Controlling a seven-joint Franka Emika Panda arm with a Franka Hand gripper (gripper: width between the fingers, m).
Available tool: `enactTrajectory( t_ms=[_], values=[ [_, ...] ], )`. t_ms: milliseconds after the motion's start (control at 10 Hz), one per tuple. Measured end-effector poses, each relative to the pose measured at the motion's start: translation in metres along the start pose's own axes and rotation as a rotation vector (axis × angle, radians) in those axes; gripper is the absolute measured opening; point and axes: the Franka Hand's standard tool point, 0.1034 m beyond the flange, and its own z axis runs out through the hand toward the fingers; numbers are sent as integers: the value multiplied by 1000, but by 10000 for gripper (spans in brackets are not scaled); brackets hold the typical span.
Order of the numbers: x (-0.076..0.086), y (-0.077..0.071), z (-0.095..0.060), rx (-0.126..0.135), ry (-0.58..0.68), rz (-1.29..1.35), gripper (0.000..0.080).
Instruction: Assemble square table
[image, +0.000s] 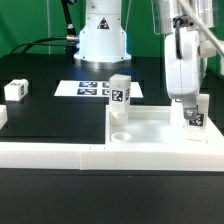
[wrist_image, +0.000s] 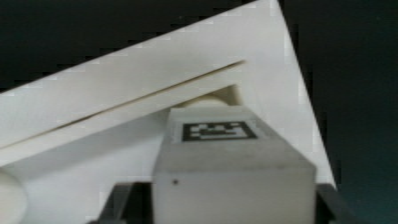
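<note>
The gripper is seen clenched on a leg block, which is held upright with its tag facing the camera. In the exterior view the block is placed low over the near corner of the square slab, on the exterior view's right. Whether block and slab touch cannot be told from here.

In the wrist view the grasp is confirmed: the gripper is closed with the leg block pinched between its dark fingers, one on each side. The block's tag is shown on a side face. Beyond it, a pointed corner of the slab is seen against the black table, and a rounded recess (probably a corner hole, though largely hidden) is glimpsed just past the block.

Only the exterior view shows the rest. A second leg block is stood upright at the slab's far edge, and a third leg block lies well apart on the exterior view's left. The marker board and the rail fence along the front are also seen.
</note>
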Motion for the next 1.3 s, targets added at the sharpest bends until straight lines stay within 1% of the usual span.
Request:
enactTrajectory(
  t_ms=[100, 200, 300, 400, 500, 800, 900, 1000, 1100, 1200, 1300],
  values=[
    [0, 0, 1, -1, 1, -32, 290],
    [0, 1, 1, -2, 2, -37, 473],
    [-3, 2, 1, -11, 24, -235, 600],
    [-8, 2, 1, -10, 33, -428, 600],
    [-12, 4, 2, -8, 36, -636, 639],
    [-9, 3, 2, -13, 39, -780, 648],
    [-9, 3, 2, -15, 40, -875, 649],
    [-11, 2, 2, -19, 57, -1095, 649],
    [-13, -1, -1, -31, 69, -1300, 649],
    [-15, -3, -2, -41, 72, -1423, 649],
    [-14, -2, -1, -40, 73, -1374, 637]
  ],
)
